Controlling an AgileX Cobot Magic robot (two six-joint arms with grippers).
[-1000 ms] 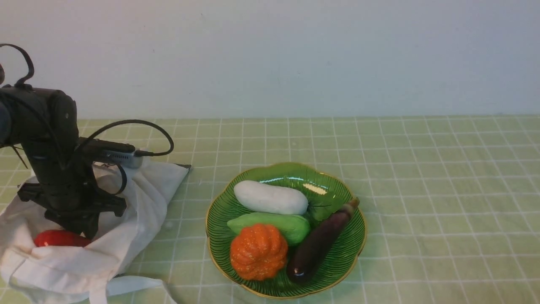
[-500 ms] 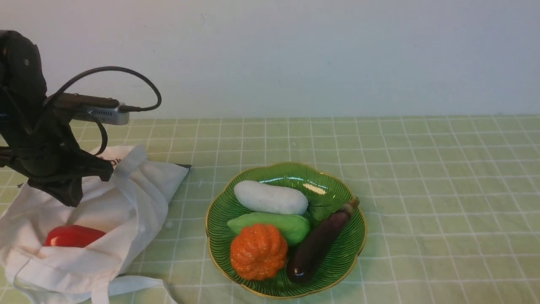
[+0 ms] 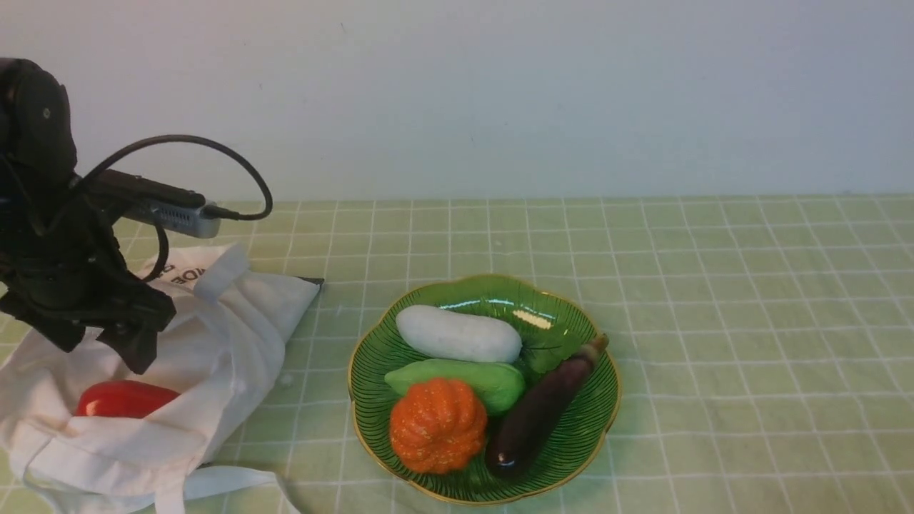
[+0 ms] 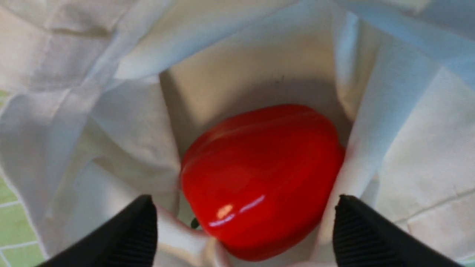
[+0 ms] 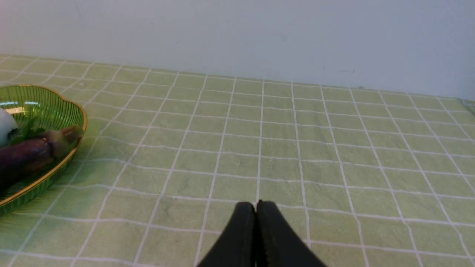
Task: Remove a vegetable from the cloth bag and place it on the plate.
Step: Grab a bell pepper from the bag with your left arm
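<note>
Reaching for the red bell pepper [image 4: 259, 178] in the cloth bag [image 3: 214, 343].
Left jaws released, poised above it; right jaws clenched on nothing. Next, I judge: lower, straddle the pepper, close clear of cloth.

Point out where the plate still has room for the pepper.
Bare patches on the plate: at the back, between rim and white vegetable; a strip right of the eggplant. Crowded: front left, where pumpkin and green vegetable sit together.
</note>
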